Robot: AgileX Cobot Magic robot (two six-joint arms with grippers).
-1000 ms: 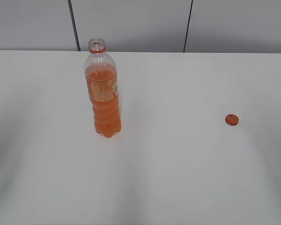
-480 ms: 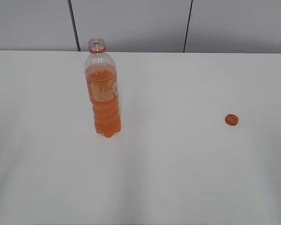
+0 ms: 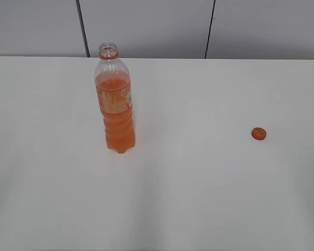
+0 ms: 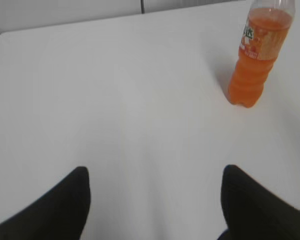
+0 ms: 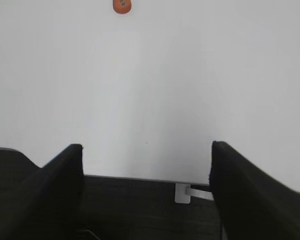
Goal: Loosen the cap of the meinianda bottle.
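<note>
The meinianda bottle (image 3: 115, 102) stands upright on the white table, left of centre, with its mouth bare and only the orange neck ring on it. It also shows in the left wrist view (image 4: 255, 55) at the upper right. The cap (image 3: 258, 133) lies flat on the table far to the right, apart from the bottle; it shows at the top of the right wrist view (image 5: 122, 5). My left gripper (image 4: 155, 187) is open and empty over bare table, well short of the bottle. My right gripper (image 5: 146, 165) is open and empty at the table's front edge, far from the cap. Neither gripper shows in the exterior view.
The white table (image 3: 199, 172) runs to a grey panelled wall (image 3: 146, 26) at the back. Its front edge (image 5: 140, 177) shows in the right wrist view, with dark floor and a small white bracket (image 5: 182, 192) below it.
</note>
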